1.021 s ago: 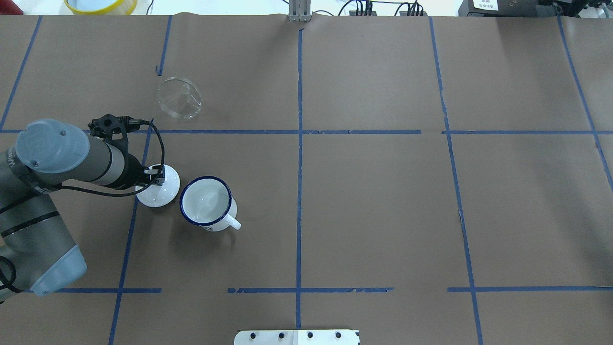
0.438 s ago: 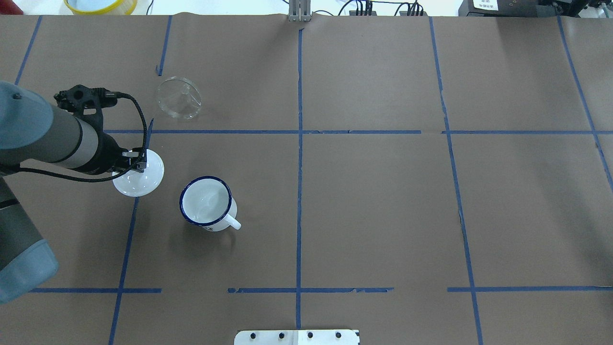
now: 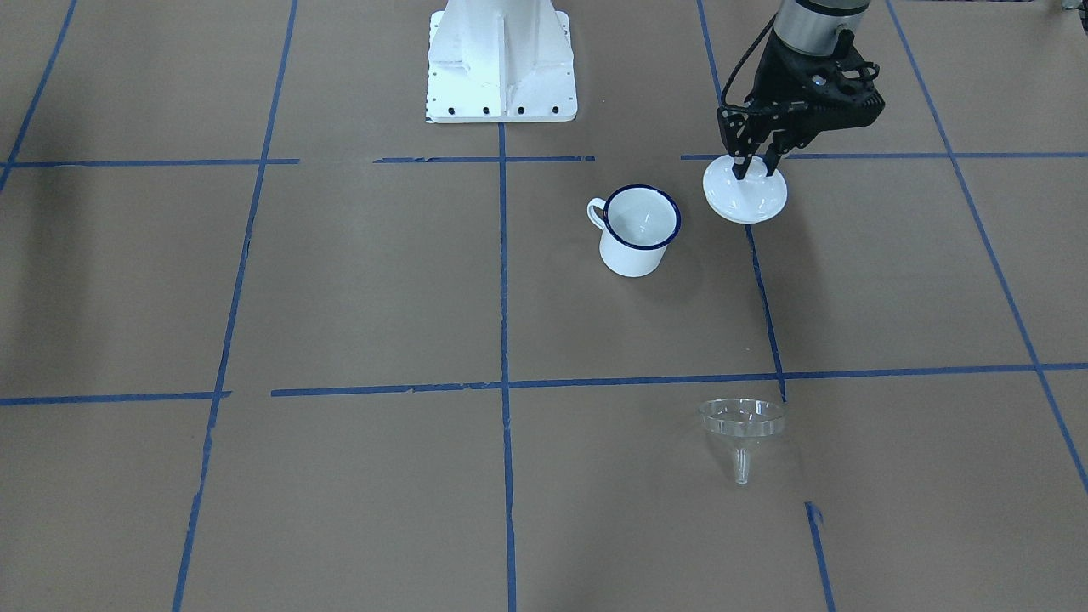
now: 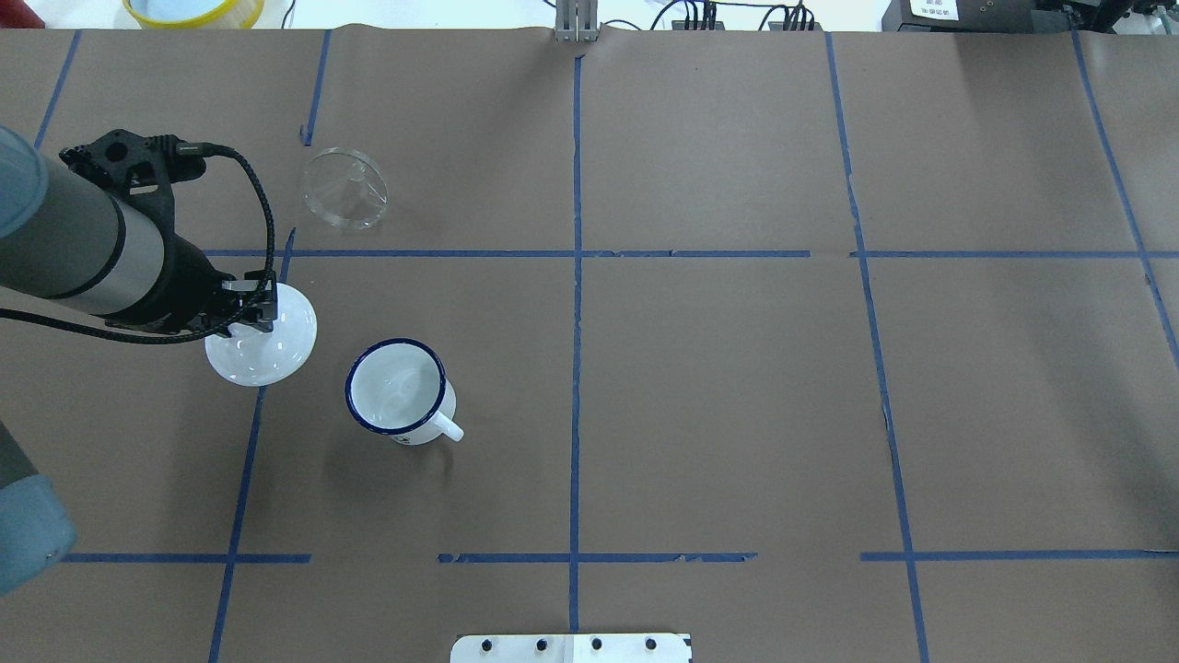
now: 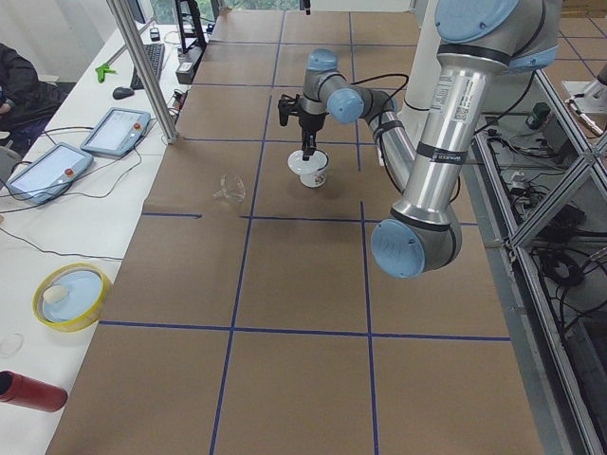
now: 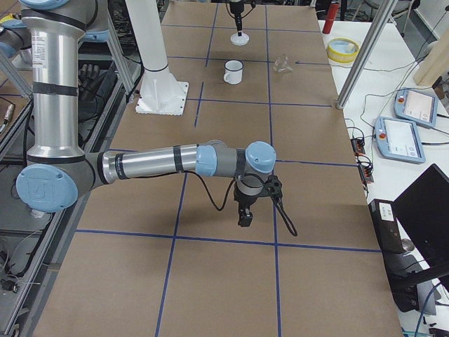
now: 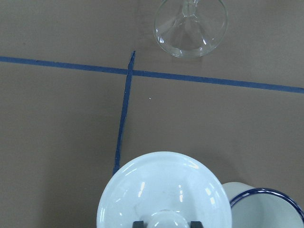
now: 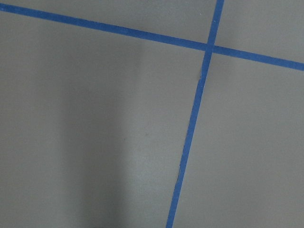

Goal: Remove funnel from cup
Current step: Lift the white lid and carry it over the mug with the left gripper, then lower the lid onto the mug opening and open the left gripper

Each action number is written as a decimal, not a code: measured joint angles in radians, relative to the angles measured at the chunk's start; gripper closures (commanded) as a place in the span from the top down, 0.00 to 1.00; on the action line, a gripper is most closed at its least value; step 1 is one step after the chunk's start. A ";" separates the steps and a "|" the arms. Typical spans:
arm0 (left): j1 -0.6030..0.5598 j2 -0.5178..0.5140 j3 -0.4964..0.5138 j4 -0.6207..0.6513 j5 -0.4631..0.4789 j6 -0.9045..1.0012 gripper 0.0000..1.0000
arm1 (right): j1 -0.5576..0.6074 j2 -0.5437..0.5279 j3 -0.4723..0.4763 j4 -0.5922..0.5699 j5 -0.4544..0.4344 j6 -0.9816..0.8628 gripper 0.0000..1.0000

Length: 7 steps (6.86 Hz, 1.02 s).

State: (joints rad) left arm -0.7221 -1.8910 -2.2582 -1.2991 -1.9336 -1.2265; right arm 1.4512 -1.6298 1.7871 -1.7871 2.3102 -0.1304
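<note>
Funnel (image 4: 344, 189) lies on its side on the table (image 4: 737, 396), toward the far edge on my left, spout pointing at that edge. It is well apart from the cup (image 4: 398, 390) and already out of it. It sits straight ahead of my left pincer (image 4: 253, 308), which is clamped on the knob of a white lid (image 4: 261, 350). My right pincer (image 6: 245, 216) is far off — apart or together, I cannot tell.

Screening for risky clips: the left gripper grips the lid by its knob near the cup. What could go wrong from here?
1. The left gripper holds the lid only by its small knob; it could slip and drop.
2. The cup stands close by, below the lid; a low sideways move might knock it.
3. The funnel lies loose on the table; a low sweep that way could roll it.
</note>
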 measured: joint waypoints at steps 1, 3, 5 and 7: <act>0.028 -0.045 0.015 0.030 -0.003 -0.072 0.00 | 0.000 0.000 0.000 0.000 0.000 0.000 1.00; 0.084 -0.127 0.103 0.040 0.000 -0.148 0.00 | 0.000 -0.001 0.000 0.000 0.000 0.000 1.00; 0.103 -0.159 0.161 0.024 0.004 -0.158 0.00 | 0.000 -0.001 0.000 0.000 0.000 0.000 1.00; 0.108 -0.171 0.202 -0.010 0.008 -0.151 0.00 | 0.000 -0.001 -0.001 -0.001 0.000 0.000 1.00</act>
State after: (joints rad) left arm -0.6143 -2.0617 -2.0564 -1.3090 -1.9252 -1.3775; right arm 1.4512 -1.6306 1.7860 -1.7878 2.3102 -0.1304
